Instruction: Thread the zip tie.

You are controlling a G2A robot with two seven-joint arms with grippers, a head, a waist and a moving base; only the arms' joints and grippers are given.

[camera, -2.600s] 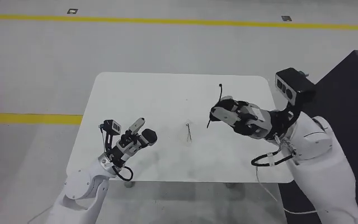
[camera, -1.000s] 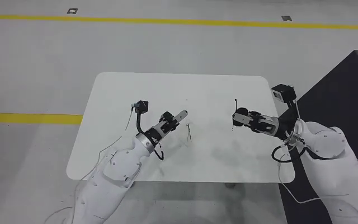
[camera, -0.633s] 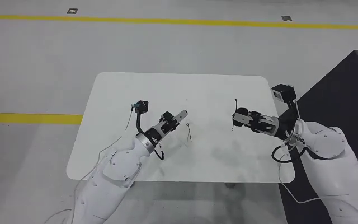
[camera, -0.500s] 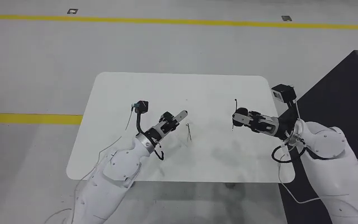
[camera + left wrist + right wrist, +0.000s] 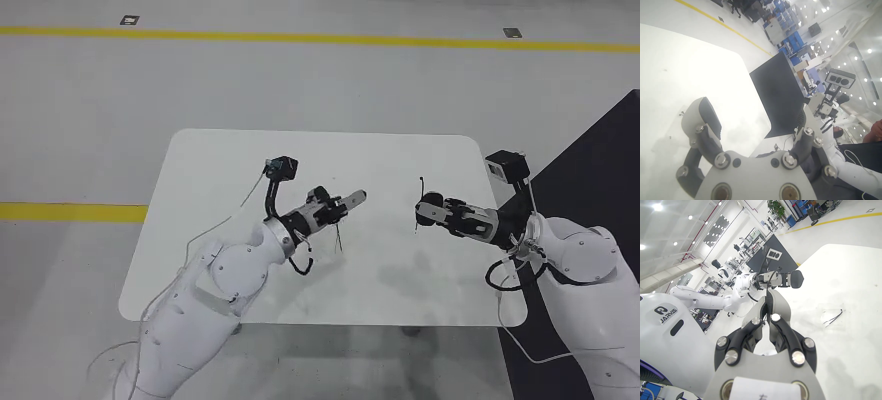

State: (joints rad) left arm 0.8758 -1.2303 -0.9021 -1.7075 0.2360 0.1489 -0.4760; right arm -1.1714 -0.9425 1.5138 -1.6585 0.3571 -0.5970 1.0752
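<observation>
The left gripper [image 5: 350, 198] has swung toward 3 o'clock across the table [image 5: 230, 170] and now hangs over its middle, fingers spread wide with nothing between them. A loose zip tie [image 5: 338, 238] lies flat near its 6 o'clock. At 3 o'clock, well apart, the right gripper [image 5: 424, 212], now lower, is clamped on a second zip tie [image 5: 421, 188], whose end points to 12 o'clock.

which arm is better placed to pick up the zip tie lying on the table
Left. The left end effector is open and close to the loose zip tie; the right end effector is farther off, shut on a second zip tie.
</observation>
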